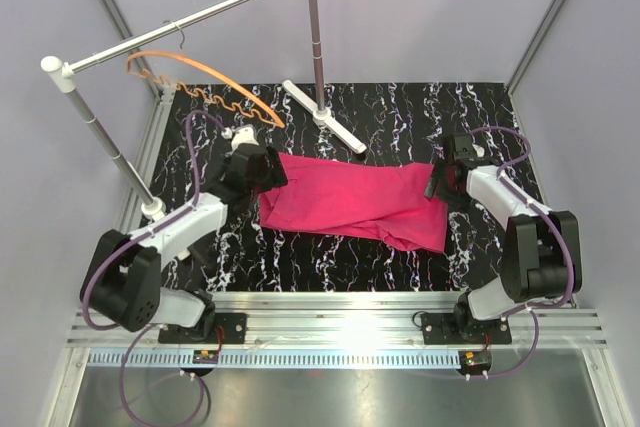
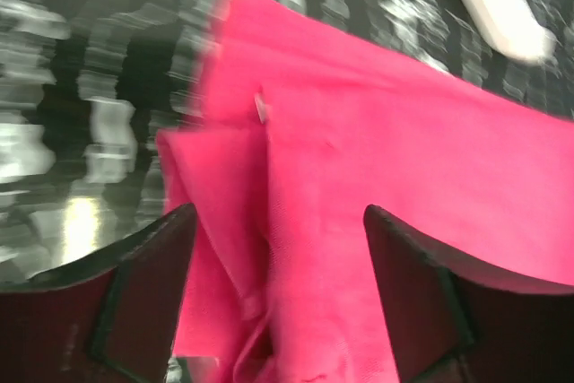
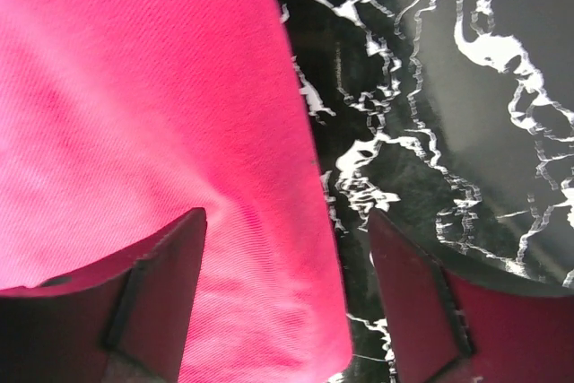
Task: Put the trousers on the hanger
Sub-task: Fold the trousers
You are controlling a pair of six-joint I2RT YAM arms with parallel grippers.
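The magenta trousers (image 1: 355, 202) lie flat across the middle of the black marbled table. The orange hanger (image 1: 200, 82) hangs by its dark hook from the silver rail at the back left. My left gripper (image 1: 262, 172) is open over the trousers' left end; in the left wrist view the gripper (image 2: 280, 248) has its fingers astride a fold of the cloth (image 2: 359, 177). My right gripper (image 1: 437, 185) is open over the trousers' right end; in the right wrist view the gripper (image 3: 287, 257) straddles the cloth's edge (image 3: 179, 132).
A silver rail (image 1: 190, 19) with white end caps stands on two poles at the back left; its white foot (image 1: 325, 117) rests on the table behind the trousers and shows in the left wrist view (image 2: 502, 6). Grey walls close in both sides.
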